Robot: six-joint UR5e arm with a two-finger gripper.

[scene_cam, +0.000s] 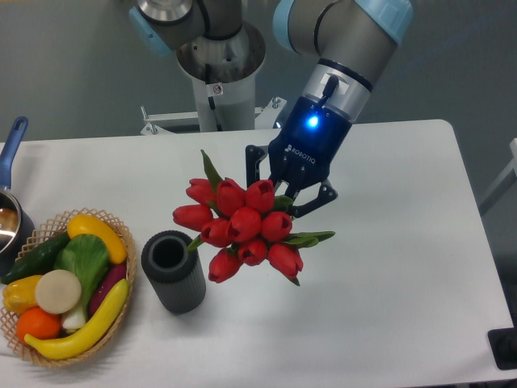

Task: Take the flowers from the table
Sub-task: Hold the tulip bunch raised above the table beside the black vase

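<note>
The flowers (pixel 241 228), a bunch of red tulips with green leaves, hang in the air above the white table (pixel 388 267), blooms facing the camera. My gripper (pixel 287 198) sits just behind and to the right of the blooms, shut on the stems, which the heads mostly hide. The bunch's left edge hovers over the right rim of a dark cylinder.
A dark grey ribbed cylinder vase (pixel 173 271) stands upright left of the flowers. A wicker basket (pixel 65 287) of fruit and vegetables sits at the front left. A pot with a blue handle (pixel 12 153) is at the far left edge.
</note>
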